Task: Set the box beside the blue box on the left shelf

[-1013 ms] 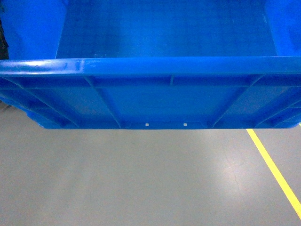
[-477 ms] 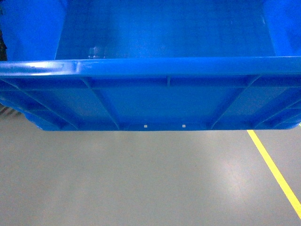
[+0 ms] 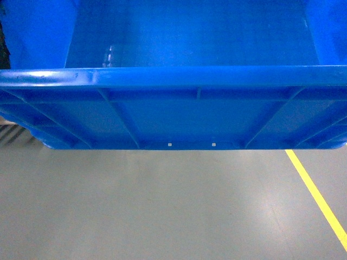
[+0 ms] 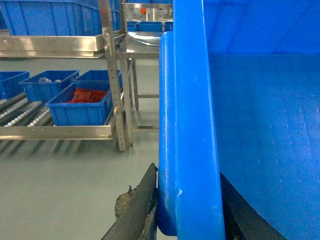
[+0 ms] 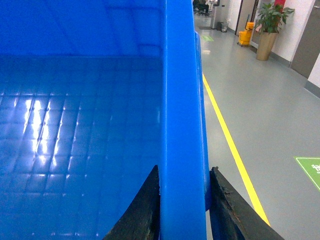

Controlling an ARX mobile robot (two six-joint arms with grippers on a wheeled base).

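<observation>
I am carrying the box [image 3: 184, 81] between both arms; it fills the upper half of the head view, its long rim running straight across the frame, with bare grey floor [image 3: 162, 206] and a yellow line [image 3: 317, 195] below it. In the left wrist view, the left pincer [image 4: 187, 215] at the bottom centre pinches the box's left rim, one dark finger outside the wall and one inside. In the right wrist view, the right pincer [image 5: 182, 210] at the bottom centre clamps the opposite rim the same way.

The shelf [image 4: 55, 131] shows only in the left wrist view, at the middle left of the frame, well apart from the box. Other blue crates sit on its rollers, the nearest one [image 4: 80, 105] holding something red. So the target lies off the left arm's side, and I judge the carry must turn that way.
</observation>
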